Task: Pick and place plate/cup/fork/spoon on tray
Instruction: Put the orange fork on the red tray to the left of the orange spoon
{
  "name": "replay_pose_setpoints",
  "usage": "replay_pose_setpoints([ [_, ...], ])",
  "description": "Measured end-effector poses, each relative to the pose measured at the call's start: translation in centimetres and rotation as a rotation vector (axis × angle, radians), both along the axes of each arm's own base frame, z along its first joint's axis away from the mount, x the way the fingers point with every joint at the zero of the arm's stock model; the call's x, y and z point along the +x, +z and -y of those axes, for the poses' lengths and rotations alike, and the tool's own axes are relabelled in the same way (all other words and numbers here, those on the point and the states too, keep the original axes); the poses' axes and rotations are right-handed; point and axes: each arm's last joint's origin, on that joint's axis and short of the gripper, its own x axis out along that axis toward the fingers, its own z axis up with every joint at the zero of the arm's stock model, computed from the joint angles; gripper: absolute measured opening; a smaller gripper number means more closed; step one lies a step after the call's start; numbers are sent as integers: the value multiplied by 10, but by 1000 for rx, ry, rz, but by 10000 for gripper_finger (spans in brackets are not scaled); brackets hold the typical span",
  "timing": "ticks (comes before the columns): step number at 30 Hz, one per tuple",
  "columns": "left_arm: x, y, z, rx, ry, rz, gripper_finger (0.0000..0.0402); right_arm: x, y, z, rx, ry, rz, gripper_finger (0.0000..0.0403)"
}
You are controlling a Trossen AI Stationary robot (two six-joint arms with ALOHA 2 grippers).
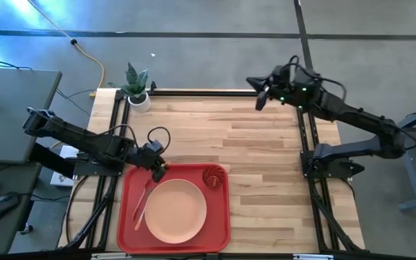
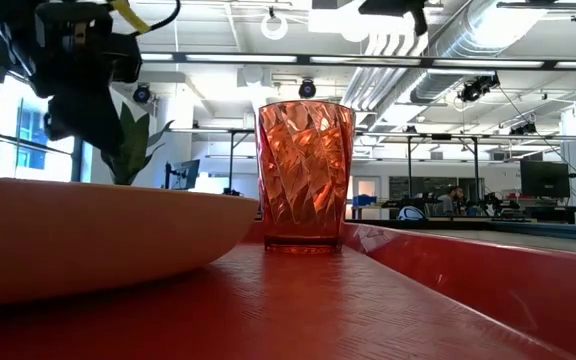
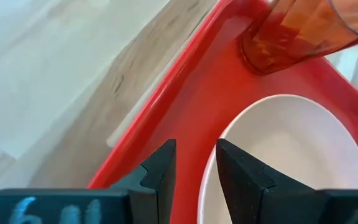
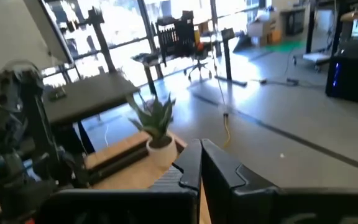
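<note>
Peach-orange round plastic plate [image 1: 176,210] on red rectangular tray [image 1: 221,230] beside translucent red tumbler cup [image 1: 214,177] — light, stiff, slippery, best pinched at rim — left gripper [image 1: 158,171] narrowly parted, empty, over tray's far-left corner.

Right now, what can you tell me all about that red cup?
The cup is a small see-through red-orange tumbler with swirly ridges down its sides, like plastic. It stands upright and looks empty, in a corner of the red tray on the side away from the fork, beside the plate without touching it. Nothing grips it.
</note>
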Motion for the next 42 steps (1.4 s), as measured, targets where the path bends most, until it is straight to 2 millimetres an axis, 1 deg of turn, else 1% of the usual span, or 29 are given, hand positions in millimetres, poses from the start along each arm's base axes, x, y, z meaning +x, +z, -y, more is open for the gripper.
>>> replay_pose_setpoints([
  [4, 5, 11, -4, 62, -52, 31, 106, -16, 10, -2, -12, -8, 49, 3],
  [6, 6, 13, -6, 84, -56, 38, 105, -20, 13, -3, -18, -11, 64, 3],
  [8, 8, 8, -8, 107, -47, 15, 101, -22, 15, -4, -20, -10, 71, 3],
  [11, 7, -9, -8, 105, -74, -66, 90, -23, 14, -5, 2, -5, 71, 3],
  [14, 9, -19, -4, 26, -133, -125, 79, -22, 10, -7, 39, 15, 47, 3],
  [17, 10, -23, 0, -54, -160, -160, 68, -21, 7, -10, 61, 25, 18, 3],
  [20, 4, -25, 3, -75, -116, -220, 57, -20, 5, -11, 70, 30, -2, 3],
  [25, -13, -33, 4, -98, -28, -400, 42, -20, 3, -11, 75, 29, -14, 3],
  [28, -17, -33, 8, -125, 8, -433, 37, -21, 3, -11, 68, 29, -21, 3],
  [33, -20, -31, 16, -167, 66, -421, 45, -22, 2, -9, 61, 21, -40, 3],
  [42, -32, -35, 21, -93, 121, -476, 81, -23, -2, -7, 69, 10, -79, 3],
])
